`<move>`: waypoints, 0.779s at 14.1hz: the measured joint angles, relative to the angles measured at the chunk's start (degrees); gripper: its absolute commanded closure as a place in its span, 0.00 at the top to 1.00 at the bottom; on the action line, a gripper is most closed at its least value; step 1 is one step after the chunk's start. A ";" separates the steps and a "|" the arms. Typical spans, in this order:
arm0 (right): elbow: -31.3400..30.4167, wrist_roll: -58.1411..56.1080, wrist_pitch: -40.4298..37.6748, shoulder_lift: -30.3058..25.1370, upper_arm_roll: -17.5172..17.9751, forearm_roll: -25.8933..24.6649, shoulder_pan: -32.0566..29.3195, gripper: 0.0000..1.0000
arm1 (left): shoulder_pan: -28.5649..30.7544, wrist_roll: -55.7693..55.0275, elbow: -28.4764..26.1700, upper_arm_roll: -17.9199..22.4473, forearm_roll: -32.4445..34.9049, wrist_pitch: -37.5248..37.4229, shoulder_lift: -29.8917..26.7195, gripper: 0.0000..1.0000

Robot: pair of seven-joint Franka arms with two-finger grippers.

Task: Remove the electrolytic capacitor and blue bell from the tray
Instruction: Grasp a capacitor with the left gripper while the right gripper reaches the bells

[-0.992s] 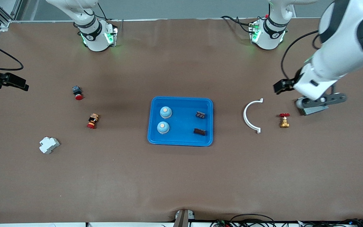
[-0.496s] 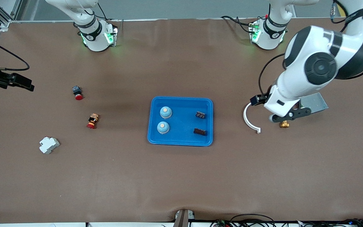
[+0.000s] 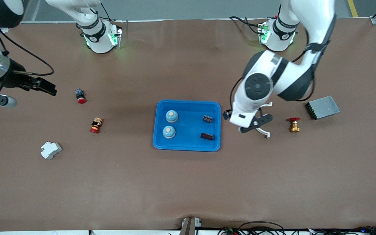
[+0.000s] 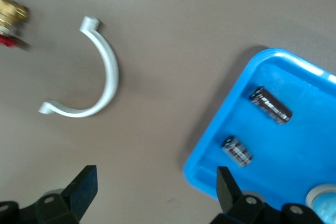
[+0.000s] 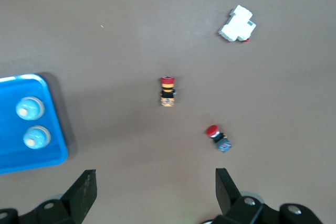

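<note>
Two bells and two capacitors are lying in the blue tray (image 3: 188, 147) at the table's centre. The bells are pale blue domes with light buttons on top, standing upright at the tray's end toward the right arm: one bell (image 3: 171, 116) farther from the front camera, the other bell (image 3: 168, 132) nearer. The capacitors are dark cylinders lying on their sides at the end toward the left arm: one capacitor (image 3: 208, 118) farther, the other capacitor (image 3: 207, 136) nearer, each well apart.

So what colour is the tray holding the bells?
Bright blue; the tray shows best in the front view.
</note>
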 measured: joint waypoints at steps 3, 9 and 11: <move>0.87 4.36 1.62 0.99 0.09 0.12 2.53 1.00 | -3.66 -11.30 0.02 -0.01 3.31 5.00 5.03 1.00; 2.64 4.57 2.16 5.69 0.13 -5.30 10.73 1.00 | -6.19 -29.55 0.07 -0.02 3.78 10.48 11.24 0.86; 2.64 5.67 2.42 7.35 0.13 -5.62 14.10 1.00 | -7.04 -35.23 0.08 -0.03 3.79 12.77 12.47 0.84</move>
